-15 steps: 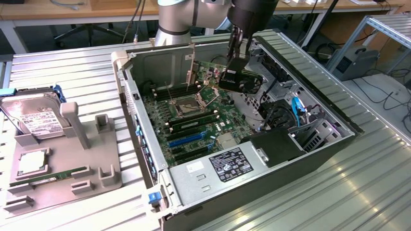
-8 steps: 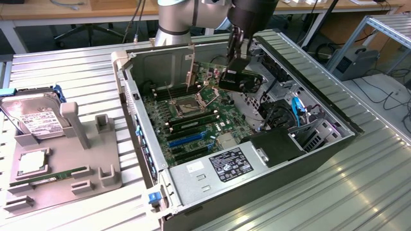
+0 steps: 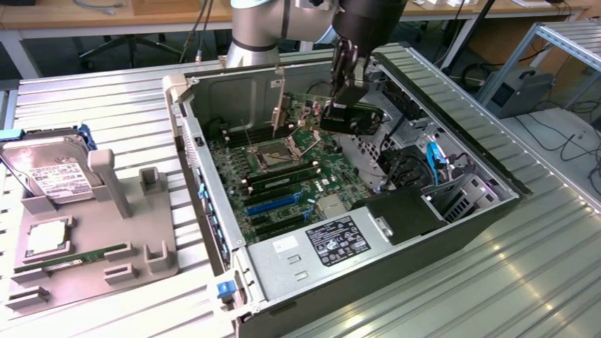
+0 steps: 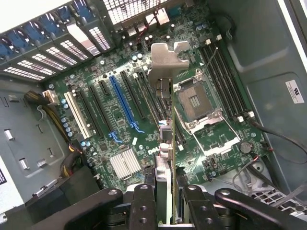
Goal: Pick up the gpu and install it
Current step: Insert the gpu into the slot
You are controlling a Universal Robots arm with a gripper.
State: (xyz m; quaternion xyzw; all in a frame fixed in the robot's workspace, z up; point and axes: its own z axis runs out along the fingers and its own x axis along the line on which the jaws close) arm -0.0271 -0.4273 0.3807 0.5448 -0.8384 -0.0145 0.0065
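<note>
A: Starting at the table (image 3: 526,267) edge on the exterior view's left?

B: Grey tray (image 3: 141,262) near that edge. On it, a drive (image 3: 52,176) at the far end, a CPU (image 3: 47,239) nearer, and a RAM stick (image 3: 70,258) lying flat just beside the CPU.

A: Then mid-table?

B: Open case (image 3: 179,105), lying on its side, just beside the tray. Inside, flat on the bottom, the board (image 3: 281,176), with a bare socket (image 3: 279,153) toward the far end. Seen from the wrist, the same board (image 4: 110,110), with a blue slot (image 4: 122,103) among black ones, a small silver heatsink (image 4: 125,163) and the socket (image 4: 196,100) close by.

A: And the gpu?

B: Up in the air inside the case, over the far part of the board: gpu (image 3: 314,109) standing on edge, silver bracket (image 3: 279,105) toward the exterior view's left, black fan (image 3: 350,116) toward the right. Lower edge seemingly clear of the slots. From the wrist, card (image 4: 165,139) edge-on, bracket (image 4: 165,60) at its far end, lined up between the slots and the socket.

A: Claw?

B: Closed on the gpu. Claw (image 3: 345,84) reaching down from the arm (image 3: 253,28); in the wrist view, claw (image 4: 168,201) with black fingers (image 4: 144,206) pressed on either face of the card.

A: Further toward the exterior view's right?

B: Black bays and a blue cable (image 3: 434,158) inside the case, then ribbed table top.
</note>
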